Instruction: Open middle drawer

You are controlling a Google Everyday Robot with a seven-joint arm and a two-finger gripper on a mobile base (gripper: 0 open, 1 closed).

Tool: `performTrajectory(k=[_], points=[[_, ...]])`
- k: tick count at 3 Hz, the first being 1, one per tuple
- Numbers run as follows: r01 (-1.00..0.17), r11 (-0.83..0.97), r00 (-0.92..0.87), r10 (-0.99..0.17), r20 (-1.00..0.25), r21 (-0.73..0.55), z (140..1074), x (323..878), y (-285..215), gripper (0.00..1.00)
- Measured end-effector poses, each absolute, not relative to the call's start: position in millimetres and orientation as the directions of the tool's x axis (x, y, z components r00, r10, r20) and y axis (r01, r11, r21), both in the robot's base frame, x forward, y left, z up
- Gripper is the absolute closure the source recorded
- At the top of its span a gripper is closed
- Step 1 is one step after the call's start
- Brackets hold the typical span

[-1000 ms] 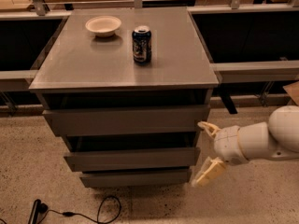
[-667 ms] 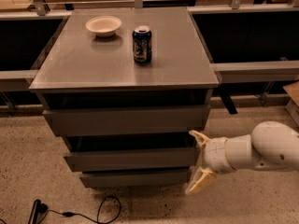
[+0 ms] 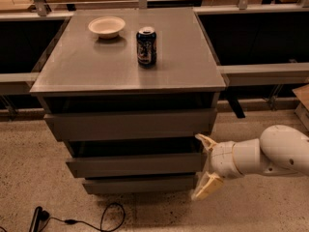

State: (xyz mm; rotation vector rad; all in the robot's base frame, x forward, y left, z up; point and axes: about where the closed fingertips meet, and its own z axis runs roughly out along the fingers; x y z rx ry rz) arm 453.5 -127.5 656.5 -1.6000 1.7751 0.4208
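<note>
The middle drawer [image 3: 136,164] is the second of three dark grey drawer fronts in the cabinet, flat and without a handle. My gripper [image 3: 203,167] is open at its right end. One cream finger [image 3: 205,142] lies above the front's top right corner and the other finger [image 3: 207,186] hangs below it. The white arm [image 3: 270,156] comes in from the right. The top drawer [image 3: 130,123] is above and the bottom drawer [image 3: 140,184] is below.
A dark drink can [image 3: 146,46] and a white bowl [image 3: 106,26] stand on the grey cabinet top [image 3: 87,66]. A black cable [image 3: 77,219] lies on the speckled floor at the front left. Grey rails and dark bays flank the cabinet.
My gripper and arm have moved down a little at the right end of the middle drawer front. The drawers have not moved.
</note>
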Motion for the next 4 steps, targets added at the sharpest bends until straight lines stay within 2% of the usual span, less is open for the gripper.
performTrajectory(k=[4], points=[[-0.971, -0.067, 0.181, -0.836, -0.519, -0.231, 473, 520, -65, 0.0]])
